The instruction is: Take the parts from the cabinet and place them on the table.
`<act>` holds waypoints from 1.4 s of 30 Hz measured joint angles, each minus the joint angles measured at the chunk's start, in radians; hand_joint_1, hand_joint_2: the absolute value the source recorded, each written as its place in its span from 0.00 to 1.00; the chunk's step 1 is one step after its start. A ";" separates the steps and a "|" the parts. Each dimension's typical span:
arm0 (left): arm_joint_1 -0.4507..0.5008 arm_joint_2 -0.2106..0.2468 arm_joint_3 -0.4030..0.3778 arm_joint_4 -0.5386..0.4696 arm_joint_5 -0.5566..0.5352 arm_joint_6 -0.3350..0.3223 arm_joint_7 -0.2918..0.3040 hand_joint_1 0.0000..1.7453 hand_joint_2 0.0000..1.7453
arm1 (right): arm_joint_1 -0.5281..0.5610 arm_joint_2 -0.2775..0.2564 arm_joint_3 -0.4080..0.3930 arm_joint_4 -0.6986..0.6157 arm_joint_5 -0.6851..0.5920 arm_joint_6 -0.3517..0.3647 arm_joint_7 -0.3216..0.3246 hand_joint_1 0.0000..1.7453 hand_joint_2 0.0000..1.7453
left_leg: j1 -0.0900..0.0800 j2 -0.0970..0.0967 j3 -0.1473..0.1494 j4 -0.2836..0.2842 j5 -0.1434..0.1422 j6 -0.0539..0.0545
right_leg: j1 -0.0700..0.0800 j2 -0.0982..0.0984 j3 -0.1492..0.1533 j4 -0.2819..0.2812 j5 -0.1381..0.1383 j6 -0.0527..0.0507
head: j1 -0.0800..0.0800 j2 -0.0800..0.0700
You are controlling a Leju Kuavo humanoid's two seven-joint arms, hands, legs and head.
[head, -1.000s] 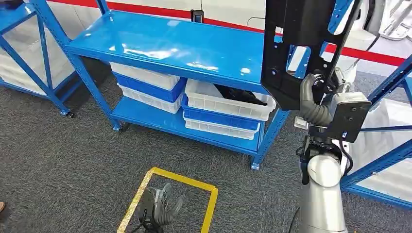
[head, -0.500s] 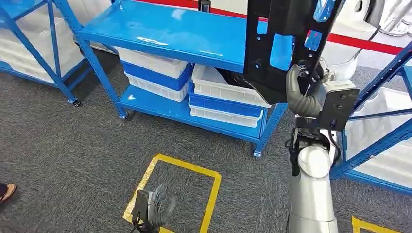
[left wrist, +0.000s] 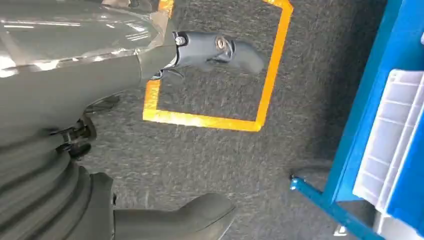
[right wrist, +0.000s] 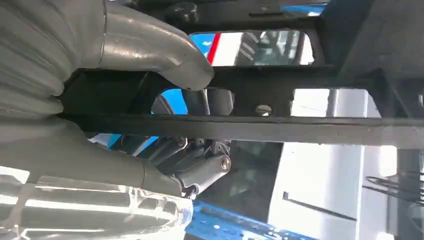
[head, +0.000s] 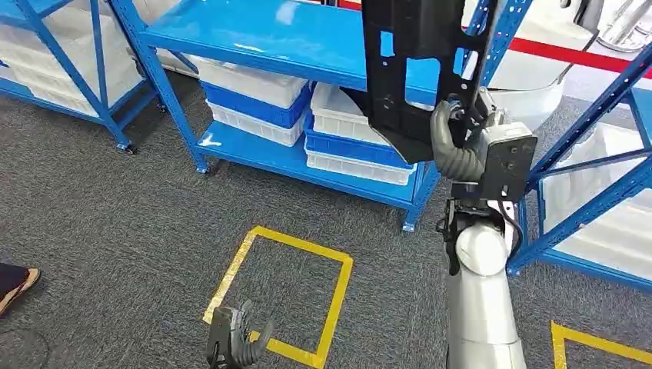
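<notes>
One flat black perforated part (head: 411, 69) is gripped upright by the right robot hand (head: 455, 146); left robot hand (head: 244, 342) hangs empty, fingers apart.

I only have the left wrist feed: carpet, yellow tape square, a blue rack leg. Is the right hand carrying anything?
Observer: Yes. In the head view the right hand grips a large flat black plastic panel with cut-outs, held upright in front of the blue metal shelf rack.
Operator: Grip solid?
Observer: The right wrist view shows the grey thumb on one side of a bar of the panel and the darker fingers on the other side.
Operator: More parts left in the rack?
Observer: Dark parts show in the top white plastic bin under the shelf; I cannot tell how many.
Operator: Left hand?
Observer: The left hand hangs low over the yellow tape square, holding nothing.
</notes>
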 joint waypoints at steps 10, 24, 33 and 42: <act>0.028 0.005 0.081 -0.036 -0.019 0.019 0.000 0.00 1.00 | -0.100 0.032 0.053 0.137 -0.087 0.002 -0.031 1.00 1.00 | 0.045 -0.005 0.116 0.101 -0.161 -0.095 | -0.019 -0.011 -0.131 0.067 0.060 0.020 | -0.014 0.000; 0.059 0.002 0.127 -0.056 -0.033 0.017 0.000 0.00 1.00 | -0.112 0.039 0.066 0.189 -0.114 0.000 -0.031 1.00 1.00 | -0.018 -0.019 0.005 0.085 -0.086 0.027 | 0.027 -0.001 -0.140 0.242 -0.039 0.011 | -0.014 0.000; 0.084 -0.011 0.171 -0.109 -0.051 0.007 0.000 0.00 1.00 | -0.121 0.080 0.068 0.186 -0.074 0.014 -0.011 1.00 1.00 | -0.004 -0.017 -0.018 0.125 -0.153 -0.017 | 0.032 -0.016 -0.043 0.017 0.031 -0.046 | -0.006 0.000; 0.119 -0.019 0.236 -0.253 -0.087 -0.186 0.000 0.00 1.00 | -0.090 0.071 0.031 0.157 -0.069 0.040 -0.011 1.00 1.00 | 0.021 0.038 0.103 0.089 -0.149 -0.057 | 0.017 -0.071 -0.132 0.089 0.047 -0.003 | -0.019 0.000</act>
